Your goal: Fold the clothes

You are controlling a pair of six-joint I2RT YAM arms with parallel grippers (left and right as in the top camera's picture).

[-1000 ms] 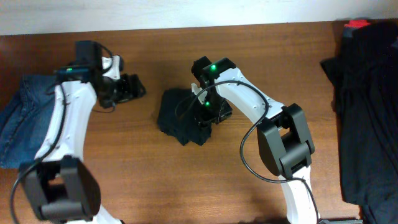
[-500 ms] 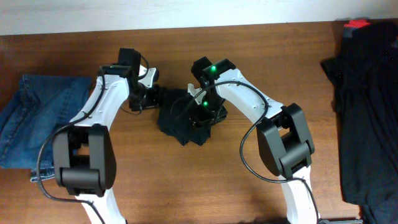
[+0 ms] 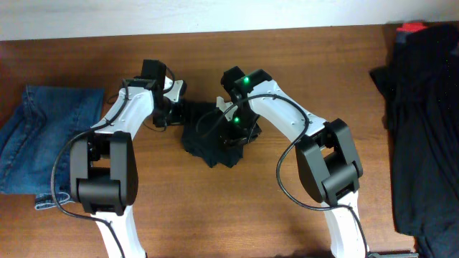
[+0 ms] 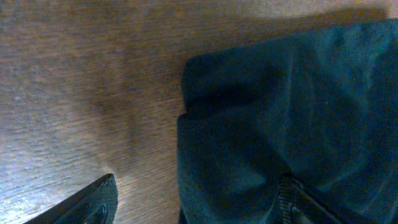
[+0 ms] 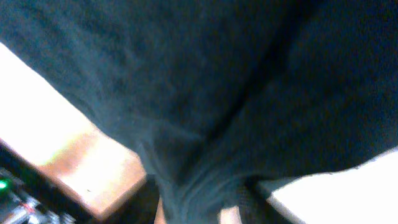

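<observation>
The black T-shirt (image 3: 208, 140) lies crumpled in a small heap at the middle of the wooden table; no logo shows. My left gripper (image 3: 183, 111) is at the heap's upper left edge. In the left wrist view its jaws (image 4: 196, 202) are open, with the shirt's edge (image 4: 280, 112) lying between the two fingers. My right gripper (image 3: 240, 129) is down on the heap's right side. In the right wrist view its jaws (image 5: 196, 202) are closing on a bunched fold of the black fabric (image 5: 205, 81).
Blue denim jeans (image 3: 43, 136) lie at the left edge of the table. A large pile of dark clothes (image 3: 423, 122) covers the right edge, with a red object (image 3: 411, 27) behind it. The table's far edge runs along the top.
My left arm has swung right, from beside the jeans to the shirt's left edge. My right gripper has stayed on the heap.
</observation>
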